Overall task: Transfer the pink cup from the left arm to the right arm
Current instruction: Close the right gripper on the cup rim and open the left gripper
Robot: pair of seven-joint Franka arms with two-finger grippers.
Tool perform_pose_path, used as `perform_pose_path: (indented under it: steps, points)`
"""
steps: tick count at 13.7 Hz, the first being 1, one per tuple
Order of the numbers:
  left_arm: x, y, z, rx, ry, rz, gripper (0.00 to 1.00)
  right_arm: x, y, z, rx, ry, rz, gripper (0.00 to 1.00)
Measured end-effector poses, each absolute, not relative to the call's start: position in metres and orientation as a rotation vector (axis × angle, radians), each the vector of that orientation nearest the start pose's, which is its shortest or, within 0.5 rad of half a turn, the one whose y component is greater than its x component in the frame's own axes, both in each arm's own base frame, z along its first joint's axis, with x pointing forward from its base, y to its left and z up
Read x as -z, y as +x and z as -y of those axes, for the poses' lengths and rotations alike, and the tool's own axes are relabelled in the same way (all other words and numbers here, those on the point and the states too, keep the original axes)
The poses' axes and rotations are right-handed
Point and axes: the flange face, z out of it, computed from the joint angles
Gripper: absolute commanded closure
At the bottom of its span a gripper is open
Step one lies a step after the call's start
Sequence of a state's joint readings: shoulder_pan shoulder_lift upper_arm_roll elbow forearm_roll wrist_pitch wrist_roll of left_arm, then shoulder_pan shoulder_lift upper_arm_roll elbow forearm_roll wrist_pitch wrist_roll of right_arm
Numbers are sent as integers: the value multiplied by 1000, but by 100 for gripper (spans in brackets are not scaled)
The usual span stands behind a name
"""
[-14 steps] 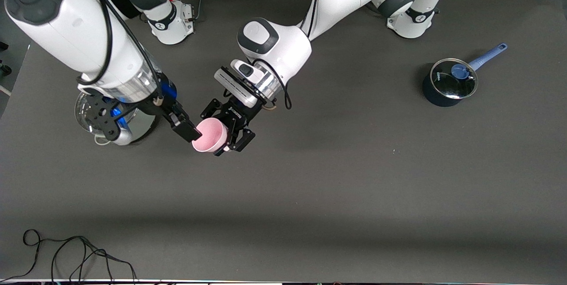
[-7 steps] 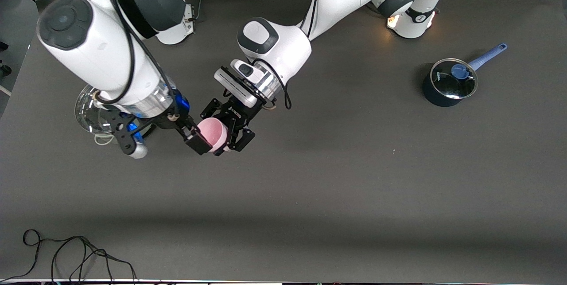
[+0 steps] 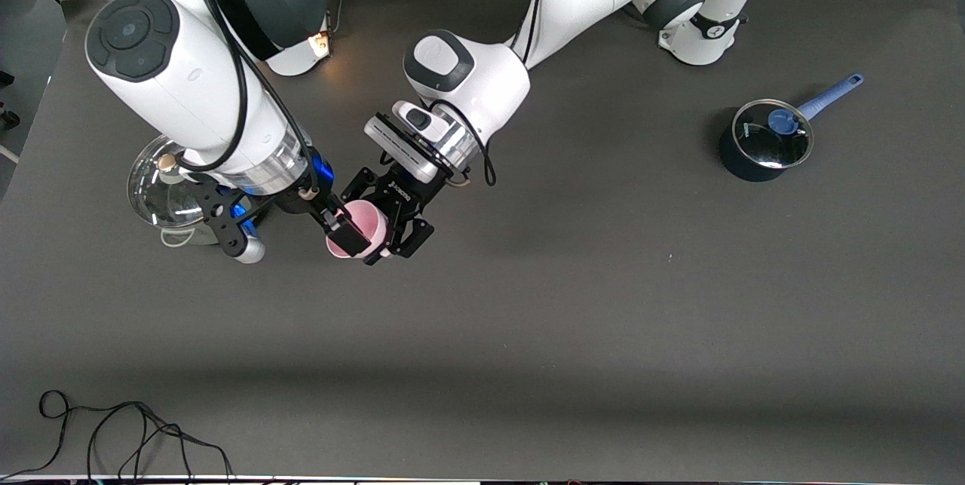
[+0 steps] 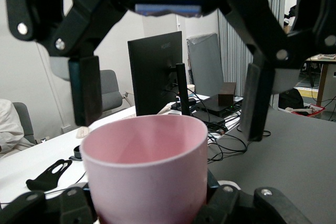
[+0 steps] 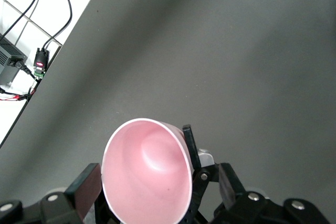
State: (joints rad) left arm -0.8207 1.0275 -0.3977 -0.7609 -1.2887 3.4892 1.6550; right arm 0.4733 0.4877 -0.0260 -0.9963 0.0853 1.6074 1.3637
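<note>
The pink cup [image 3: 367, 216] hangs above the table's middle, upright with its mouth facing up. My left gripper [image 3: 376, 233] is shut on its lower body; in the left wrist view the cup [image 4: 144, 174] fills the space just above my left gripper [image 4: 147, 211]. My right gripper [image 3: 345, 234] is open at the cup's mouth. Its fingers [image 4: 86, 95] stand on either side of the rim, wider than the cup and not touching it. The right wrist view looks straight into the cup [image 5: 147, 174], which sits between the pads of my right gripper [image 5: 157, 187].
A dark blue saucepan [image 3: 763, 144] with a glass lid and blue handle stands toward the left arm's end. A steel pot with a glass lid [image 3: 154, 187] sits under the right arm. A black cable [image 3: 128, 428] lies near the front edge.
The right arm swung in, bringing its open gripper from beside the cup's rim to around the cup's mouth. The left arm and the cup stayed still.
</note>
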Motion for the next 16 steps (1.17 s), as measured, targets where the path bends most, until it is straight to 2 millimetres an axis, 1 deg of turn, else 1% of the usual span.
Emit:
perform_pose_path:
  steps: [2,3,8,11,13,14,16]
  points:
    - [-423,529,590,2204,-2557,-1123,100,-600,619,-309,26,-2696,-1327,1]
    - [-423,529,590,2204,-2557,-1123,100,-600,617,-307,16,-2704,-1333,1]
    - [-423,529,590,2204,-2557,-1123,100,-583,613,-305,-45,-2747,-1356,1]
    - [-423,529,590,2204,-2558,-1123,100,-581,612,-304,-62,-2760,-1361,1]
    - [-423,529,590,2204,-2558,-1123,100,-578,611,-305,-69,-2765,-1362,4]
    - [-423,529,590,2204,-2558,-1123,100,-577,611,-305,-71,-2767,-1362,10]
    - [-423,529,590,2204,-2558,-1123,100,-576,611,-305,-72,-2767,-1362,39]
